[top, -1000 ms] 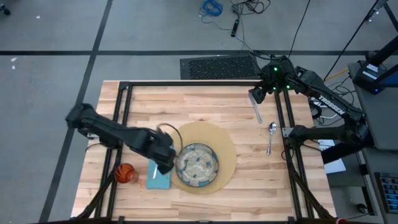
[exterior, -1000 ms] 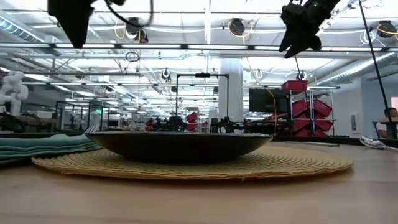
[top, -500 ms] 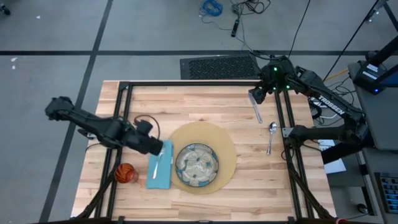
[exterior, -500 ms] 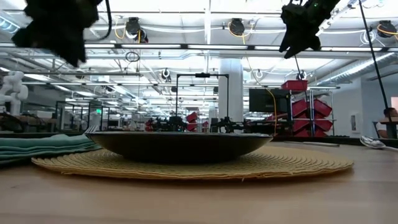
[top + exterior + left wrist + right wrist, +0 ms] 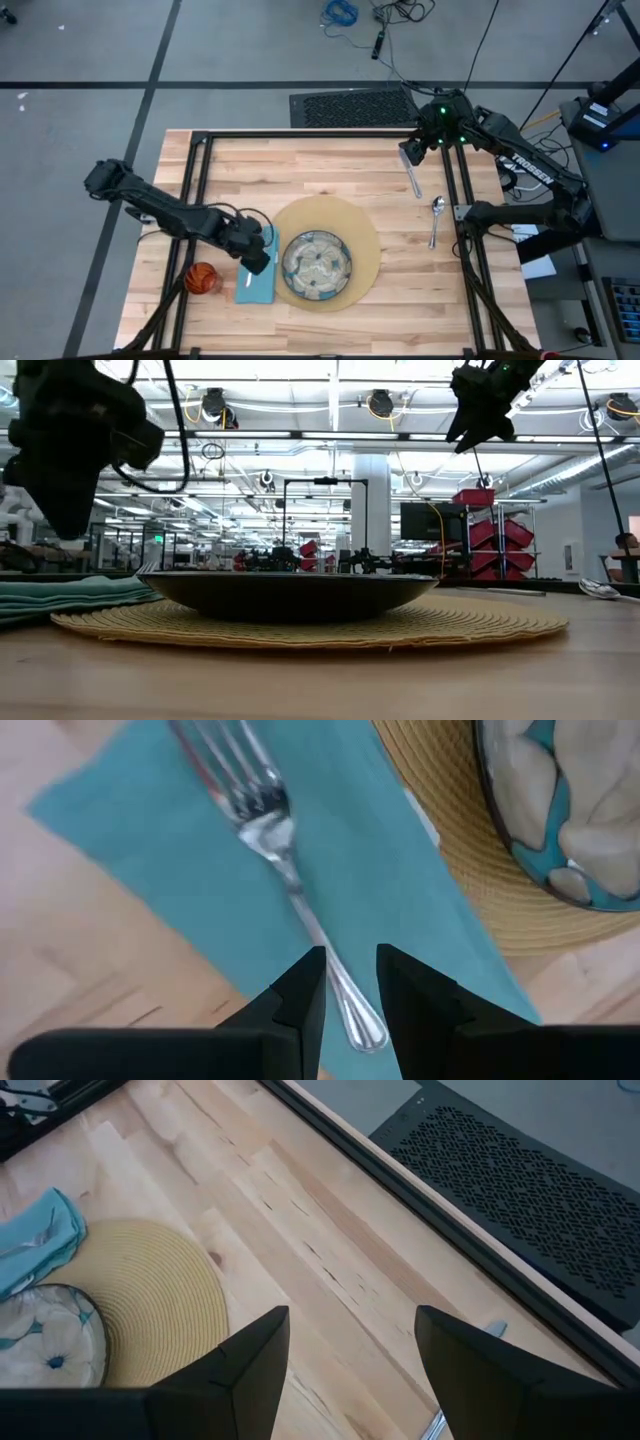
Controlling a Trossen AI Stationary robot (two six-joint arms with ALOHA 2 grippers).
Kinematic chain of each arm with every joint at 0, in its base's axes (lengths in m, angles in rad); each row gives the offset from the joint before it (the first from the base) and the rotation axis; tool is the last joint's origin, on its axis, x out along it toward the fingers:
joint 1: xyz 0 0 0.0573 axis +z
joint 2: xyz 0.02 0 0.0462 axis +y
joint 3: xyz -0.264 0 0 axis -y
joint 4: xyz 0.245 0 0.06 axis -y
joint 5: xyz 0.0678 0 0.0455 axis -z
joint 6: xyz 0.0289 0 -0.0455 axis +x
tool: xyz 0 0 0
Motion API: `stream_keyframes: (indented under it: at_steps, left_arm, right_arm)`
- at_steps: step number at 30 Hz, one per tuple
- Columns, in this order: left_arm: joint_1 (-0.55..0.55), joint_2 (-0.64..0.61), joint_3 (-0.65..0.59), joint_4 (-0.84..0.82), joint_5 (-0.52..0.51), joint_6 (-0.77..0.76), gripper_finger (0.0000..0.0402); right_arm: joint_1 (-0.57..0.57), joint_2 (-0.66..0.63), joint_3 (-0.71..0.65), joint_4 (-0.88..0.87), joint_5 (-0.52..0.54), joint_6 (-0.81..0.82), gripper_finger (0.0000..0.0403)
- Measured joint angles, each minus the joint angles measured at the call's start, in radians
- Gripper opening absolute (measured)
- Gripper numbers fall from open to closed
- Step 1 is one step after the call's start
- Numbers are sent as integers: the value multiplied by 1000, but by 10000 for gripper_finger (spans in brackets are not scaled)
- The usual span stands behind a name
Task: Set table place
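Now, left gripper (image 5: pixel 350 982): over the napkin (image 5: pixel 257 275), fingers narrowly parted, holding nothing
Fork (image 5: pixel 285 870): lying on napkin beside plate (image 5: pixel 316 265)
Right gripper (image 5: pixel 352 1350): half open, empty, above the table's (image 5: pixel 330 175) far edge

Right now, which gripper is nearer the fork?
Left. The left gripper hangs right over the fork on the napkin; the right gripper sits at the far side, by the knife.

Bare table (image 5: pixel 300 170) behind the mat (image 5: pixel 362 235); cup (image 5: pixel 202 277) crowds the napkin (image 5: pixel 256 282).
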Motion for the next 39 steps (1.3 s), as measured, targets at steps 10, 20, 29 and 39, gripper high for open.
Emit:
stream_keyframes:
  at_steps: [10, 20, 29, 39]
  left_arm:
    - [24, 104, 0, 14, 34, 78, 77]
    - [60, 138, 0, 19, 33, 126, 77]
    - [64, 147, 0, 55, 36, 131, 77]
    - [85, 156, 1, 61, 36, 132, 77]
  right_arm:
    - [0, 0, 0, -1, 0, 1, 208]
    - [0, 0, 0, -2, 0, 1, 208]
    - [0, 0, 0, -3, 0, 0, 208]
    - [0, 0, 0, -3, 0, -2, 208]
